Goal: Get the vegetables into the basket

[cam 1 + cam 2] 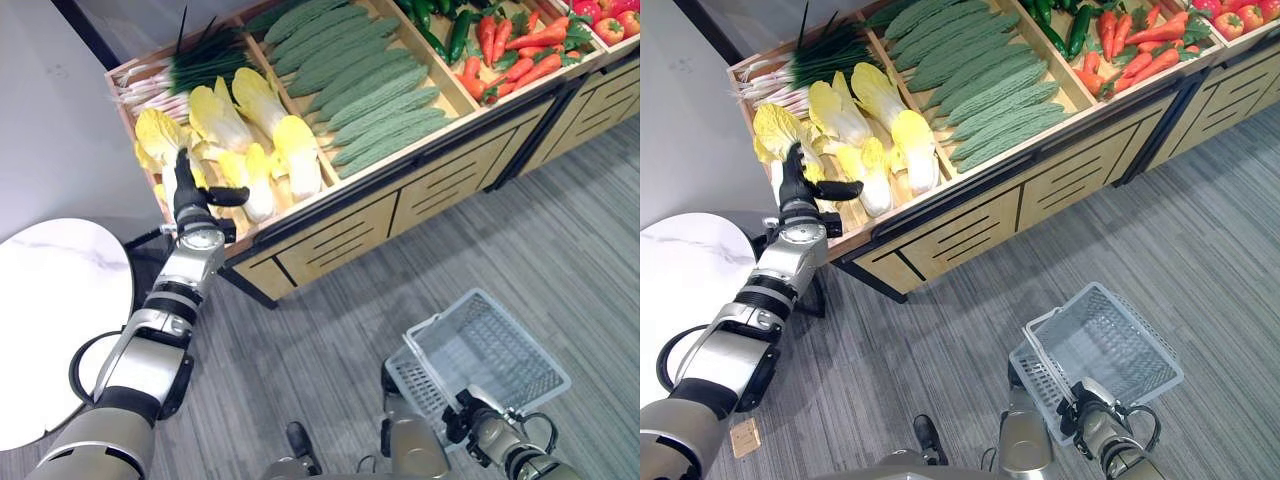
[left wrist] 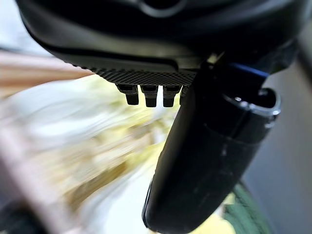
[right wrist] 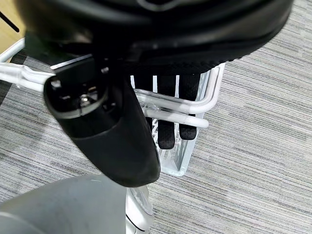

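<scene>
Cabbages [image 1: 250,130], yellow-leaved with white stalks, lie in the left compartment of the wooden stall [image 1: 330,215], beside green onions [image 1: 200,65]; bitter gourds [image 1: 370,90] fill the next compartment, then green peppers and carrots [image 1: 610,20] further right. Left hand [image 1: 190,195] is stretched out over the front edge of the cabbage compartment, fingers straight and pointing up into the leaves, thumb standing out sideways toward the nearest head [image 1: 245,180]; it is spread, holding nothing. Left wrist view gives only a smear of yellow and white past the fingers [image 2: 146,95], so contact cannot be told. Judged by look, a cabbage would be bulky and fairly light, its leafy top soft and liable to tear or crush, its white stalk end firmer; the stalk half seems the better place to take hold, with fingers wrapped across the width. Right hand [image 3: 170,122] hangs low by the robot's side, fingers curled round the white wire handle of the basket [image 1: 490,350], which hangs above the grey floor [image 1: 560,220] with nothing in it yet. A white round tabletop [image 1: 50,320] stands to the left.
</scene>
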Robot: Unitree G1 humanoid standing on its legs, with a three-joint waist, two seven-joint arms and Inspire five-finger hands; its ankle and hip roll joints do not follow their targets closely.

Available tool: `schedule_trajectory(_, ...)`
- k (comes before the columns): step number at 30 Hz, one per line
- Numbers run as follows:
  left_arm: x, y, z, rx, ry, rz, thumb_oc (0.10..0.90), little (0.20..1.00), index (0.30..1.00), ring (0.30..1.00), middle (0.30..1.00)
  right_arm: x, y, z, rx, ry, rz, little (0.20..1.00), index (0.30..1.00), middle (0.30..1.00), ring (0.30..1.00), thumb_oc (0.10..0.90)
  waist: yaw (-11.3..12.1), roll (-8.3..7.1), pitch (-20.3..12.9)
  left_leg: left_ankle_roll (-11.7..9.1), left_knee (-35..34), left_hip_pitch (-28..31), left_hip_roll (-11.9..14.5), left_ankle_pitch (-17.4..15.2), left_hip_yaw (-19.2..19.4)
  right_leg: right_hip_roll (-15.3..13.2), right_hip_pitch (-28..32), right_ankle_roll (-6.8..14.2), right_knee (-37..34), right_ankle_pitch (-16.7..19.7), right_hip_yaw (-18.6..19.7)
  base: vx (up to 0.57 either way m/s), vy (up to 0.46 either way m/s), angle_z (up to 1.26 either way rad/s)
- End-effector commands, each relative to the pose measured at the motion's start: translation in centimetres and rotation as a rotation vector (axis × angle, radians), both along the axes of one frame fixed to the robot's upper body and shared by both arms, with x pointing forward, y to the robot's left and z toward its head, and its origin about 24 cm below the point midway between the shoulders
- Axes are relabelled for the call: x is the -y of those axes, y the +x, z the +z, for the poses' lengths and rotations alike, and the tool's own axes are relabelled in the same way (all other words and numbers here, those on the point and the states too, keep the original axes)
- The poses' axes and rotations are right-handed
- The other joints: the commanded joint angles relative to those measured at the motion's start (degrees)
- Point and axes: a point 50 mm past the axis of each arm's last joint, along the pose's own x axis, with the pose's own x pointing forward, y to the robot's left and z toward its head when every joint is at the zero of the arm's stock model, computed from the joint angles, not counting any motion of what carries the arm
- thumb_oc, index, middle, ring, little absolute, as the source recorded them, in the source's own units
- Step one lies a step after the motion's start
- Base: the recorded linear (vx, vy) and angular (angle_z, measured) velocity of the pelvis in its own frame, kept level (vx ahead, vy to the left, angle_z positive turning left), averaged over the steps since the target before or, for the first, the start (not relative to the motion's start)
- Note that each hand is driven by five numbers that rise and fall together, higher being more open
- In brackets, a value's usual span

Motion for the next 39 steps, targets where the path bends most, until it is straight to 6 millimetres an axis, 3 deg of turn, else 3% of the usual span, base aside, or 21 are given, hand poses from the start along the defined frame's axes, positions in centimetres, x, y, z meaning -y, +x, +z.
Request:
schedule_trajectory(1,-1.3,2.0,7.3,0.213,-0.096,0.041,0.9,1.0,1.0,1.0,1.0,-1.9,-1.6,-1.3,-0.087,0.008,0.09,0.3,0.3,0.3,0.3,0.4,-1.14,-2.57,-3.02,-3.74,0.03,-0.17,0.16,0.95,-1.49,-2.23,3.77,6.8,-0.02,-4.26,1.0,-0.02,0.013,-0.05)
schedule_trajectory(18,0.8,3.2,8.9,0.215,-0.187,-0.025,0.9,1.0,1.0,1.0,1.0,-2.3,-1.5,-1.3,-0.101,0.009,0.119,0.3,0.3,0.3,0.3,0.4,-2.52,-1.6,-3.53,-4.51,0.03,-3.93,0.64,2.36,-0.76,-1.98,-0.82,6.68,0.0,-3.6,2.4,-0.01,-0.022,-0.08)
schedule_trajectory(27,-1.3,2.5,8.0,0.195,-0.17,0.136,0.9,1.0,1.0,1.0,1.0,-2.6,-0.7,-1.1,-0.06,0.012,0.116,0.3,0.3,0.3,0.3,0.4,-2.18,-1.86,-2.8,-5.28,0.03,-4.91,1.36,3.33,-0.42,-1.07,-2.05,6.32,-0.03,-3.97,2.87,0.01,-0.057,-0.06)
schedule_trajectory(33,-2.8,1.7,5.9,0.139,-0.169,0.226,0.9,1.0,1.0,1.0,1.0,-2.4,-0.8,-1.1,-0.057,0.001,0.111,0.3,0.3,0.3,0.3,0.4,-1.4,-1.9,-2.11,-5.67,0.03,-3.9,2.06,3.88,-0.32,-0.41,-1.39,5.88,-0.03,-4.68,2.53,0.01,-0.028,-0.02)
schedule_trajectory(39,-4.0,1.3,3.9,0.009,-0.121,0.207,0.9,1.0,1.0,1.0,1.0,-2.4,-1.1,-1.2,-0.06,0.014,0.099,0.3,0.3,0.3,0.3,0.4,-1.8,-1.81,-2.1,-5.93,0.03,-4.73,2.75,4.3,-0.32,0.01,-2.34,5.83,-0.03,-4.5,2.28,0.0,0.0,0.0)
